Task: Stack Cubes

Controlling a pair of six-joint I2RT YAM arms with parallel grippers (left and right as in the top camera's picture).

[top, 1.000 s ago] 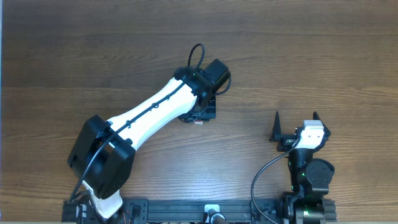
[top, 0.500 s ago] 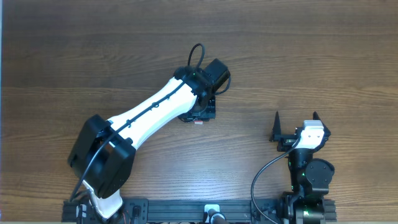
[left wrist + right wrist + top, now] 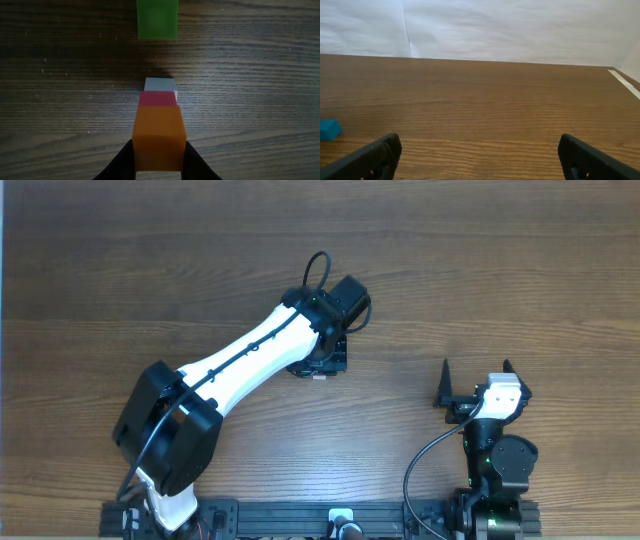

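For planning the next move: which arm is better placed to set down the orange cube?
Left. The left gripper is shut on the orange cube, close by the red cube; the right gripper rests open near its base.

The left arm (image 3: 245, 358) stretched diagonally from the desk's near-left corner toward its middle. The left end effector (image 3: 159, 152) pointed down, clamped on an orange cube (image 3: 159, 132). The right arm (image 3: 497, 450) sat folded near the near-right corner, the right end effector (image 3: 476, 372) spread wide.

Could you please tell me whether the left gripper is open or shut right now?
Shut on the orange cube: in the left wrist view, the left gripper has its fingers pressed against both sides of the cube.
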